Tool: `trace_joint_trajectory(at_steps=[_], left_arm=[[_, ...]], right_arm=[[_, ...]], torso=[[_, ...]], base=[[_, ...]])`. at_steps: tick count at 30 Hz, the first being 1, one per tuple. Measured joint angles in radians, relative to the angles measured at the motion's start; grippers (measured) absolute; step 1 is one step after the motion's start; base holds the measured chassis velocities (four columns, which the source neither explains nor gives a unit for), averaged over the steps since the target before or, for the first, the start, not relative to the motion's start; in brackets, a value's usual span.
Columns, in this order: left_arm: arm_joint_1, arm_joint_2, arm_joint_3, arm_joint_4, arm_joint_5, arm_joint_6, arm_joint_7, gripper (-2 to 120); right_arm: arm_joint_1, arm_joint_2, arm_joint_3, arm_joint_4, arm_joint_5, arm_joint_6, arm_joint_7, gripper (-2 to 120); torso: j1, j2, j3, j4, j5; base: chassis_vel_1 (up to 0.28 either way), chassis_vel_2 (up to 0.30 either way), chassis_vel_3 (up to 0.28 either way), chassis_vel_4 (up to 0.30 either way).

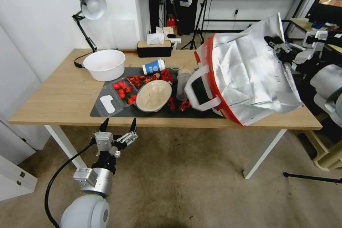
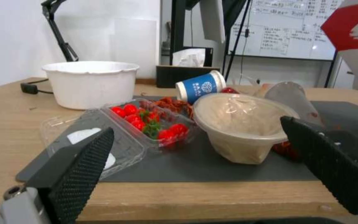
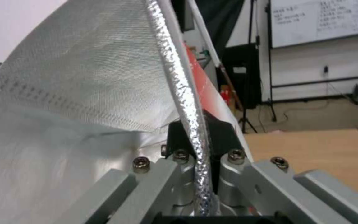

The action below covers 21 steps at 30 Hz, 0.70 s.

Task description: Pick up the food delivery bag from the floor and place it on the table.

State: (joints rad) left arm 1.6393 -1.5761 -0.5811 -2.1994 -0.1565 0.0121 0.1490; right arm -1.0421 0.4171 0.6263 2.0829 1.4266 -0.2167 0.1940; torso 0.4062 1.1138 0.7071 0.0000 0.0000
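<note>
The food delivery bag (image 1: pixel 249 74), silver foil with a red band and white strap handles, leans tilted over the right part of the table (image 1: pixel 60 96). Its lower corner is at the front edge, and its handles point toward the dark mat (image 1: pixel 178 113). My right gripper (image 1: pixel 281 48) is at the bag's upper far side. In the right wrist view the right gripper (image 3: pixel 199 140) is shut on a foil seam of the bag (image 3: pixel 84 93). My left gripper (image 1: pixel 118 125) hangs open below the table's front edge, above the floor (image 1: pixel 185 185), with nothing between its fingers (image 2: pixel 84 158).
On the mat lie a clamshell of cherry tomatoes (image 1: pixel 123 91), a tilted beige bowl (image 1: pixel 154 95), red crayfish (image 1: pixel 142 78), a clear cup (image 1: pixel 183 82) and a toppled blue cup (image 1: pixel 154 67). A white bowl (image 1: pixel 104 64), a desk lamp (image 1: pixel 91 5) and a tissue box (image 1: pixel 154 48) stand behind.
</note>
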Motion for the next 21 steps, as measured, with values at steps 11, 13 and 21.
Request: trace_joint_trajectory(at_steps=[11, 13, 21], left_arm=[[0.001, -0.005, 0.005, 0.005, 0.007, -0.003, 0.002, 100], [0.000, -0.005, 0.004, 0.008, 0.007, -0.003, 0.002, 100], [-0.002, -0.005, 0.005, 0.012, 0.007, -0.003, 0.002, 100]], right_arm=[[-0.015, 0.076, -0.006, -0.042, -0.031, -0.011, 0.041, 0], [-0.017, 0.080, -0.006, -0.047, -0.035, -0.011, 0.037, 0], [-0.022, 0.091, -0.006, -0.052, -0.048, -0.011, 0.032, 0]], torso=[[0.000, 0.000, 0.000, 0.0000, -0.0001], [0.000, 0.000, 0.000, 0.0000, -0.0001], [0.000, 0.000, 0.000, 0.0000, -0.0001]], base=[[0.000, 0.000, 0.000, 0.000], [0.000, 0.000, 0.000, 0.000], [0.000, 0.000, 0.000, 0.000]])
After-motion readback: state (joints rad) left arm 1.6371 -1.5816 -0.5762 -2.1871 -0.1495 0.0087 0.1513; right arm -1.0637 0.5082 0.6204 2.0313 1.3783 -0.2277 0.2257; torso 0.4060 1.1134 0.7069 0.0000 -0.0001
